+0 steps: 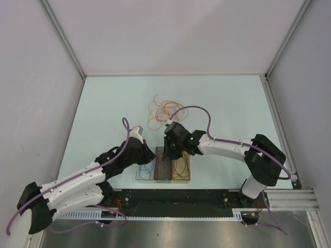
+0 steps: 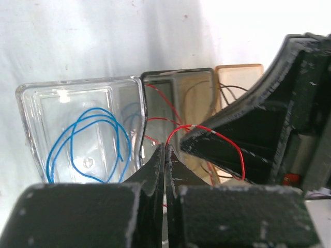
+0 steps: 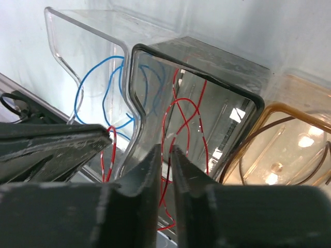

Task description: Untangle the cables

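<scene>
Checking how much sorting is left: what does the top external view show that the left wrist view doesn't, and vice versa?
Only top external: a tangle of orange and red cables outside any tray. Only left wrist: the left gripper shut, a red cable arching beside its tip. Both: the blue cable in the clear tray, with the dark tray and amber tray alongside.

light: bright, even and diffuse; table (image 1: 103, 103) reads pale, walls near white
shadows: faint, soft-edged, close under the arms
glare: white hotspots on clear tray (image 2: 26, 103); more on amber tray (image 3: 289, 106)
overexposure: upper right of the left wrist view blown out
focus: red cable (image 2: 227, 142) and trays sharp; left gripper (image 2: 165, 151) near the lens, soft and dark
noise: both wrist views slightly grainy
distortion: frame posts splay toward the top view's corners
</scene>
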